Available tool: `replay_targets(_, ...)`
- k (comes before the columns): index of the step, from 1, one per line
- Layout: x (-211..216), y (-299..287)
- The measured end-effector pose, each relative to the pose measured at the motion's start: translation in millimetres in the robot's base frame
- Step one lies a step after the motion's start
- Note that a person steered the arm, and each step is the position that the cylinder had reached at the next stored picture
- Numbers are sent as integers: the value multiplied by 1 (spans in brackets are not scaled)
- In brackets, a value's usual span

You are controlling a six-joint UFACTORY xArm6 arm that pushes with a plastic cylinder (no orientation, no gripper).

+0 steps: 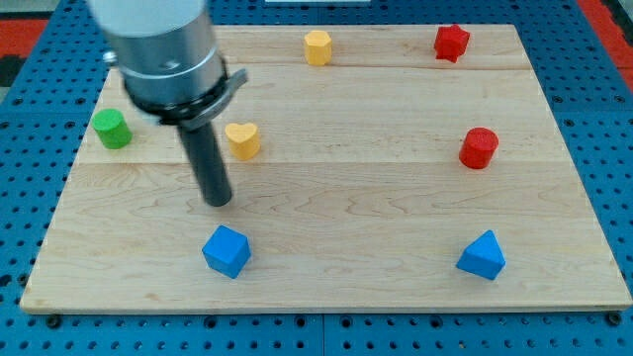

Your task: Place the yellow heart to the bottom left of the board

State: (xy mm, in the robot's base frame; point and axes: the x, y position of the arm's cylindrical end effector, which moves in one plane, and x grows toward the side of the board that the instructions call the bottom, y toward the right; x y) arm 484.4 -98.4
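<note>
The yellow heart (242,139) lies on the wooden board (356,218), left of centre in the upper half. My tip (218,201) stands on the board just below and slightly left of the heart, a short gap apart from it. The blue cube (226,251) lies below the tip, near the view's bottom. The rod's dark shaft rises up to the grey arm body at the view's top left.
A green cylinder (112,129) sits at the left edge. A yellow hexagon block (317,46) and a red star block (451,43) sit along the top. A red cylinder (479,148) is at right, a blue triangular block (482,256) at bottom right.
</note>
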Motion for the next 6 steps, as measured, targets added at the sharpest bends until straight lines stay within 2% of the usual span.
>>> replay_targets(1, -38, 28)
replay_targets(2, -69, 12)
replay_targets(3, -104, 44)
replay_targets(4, -130, 40)
replay_targets(5, -96, 15)
replay_targets(6, -94, -8)
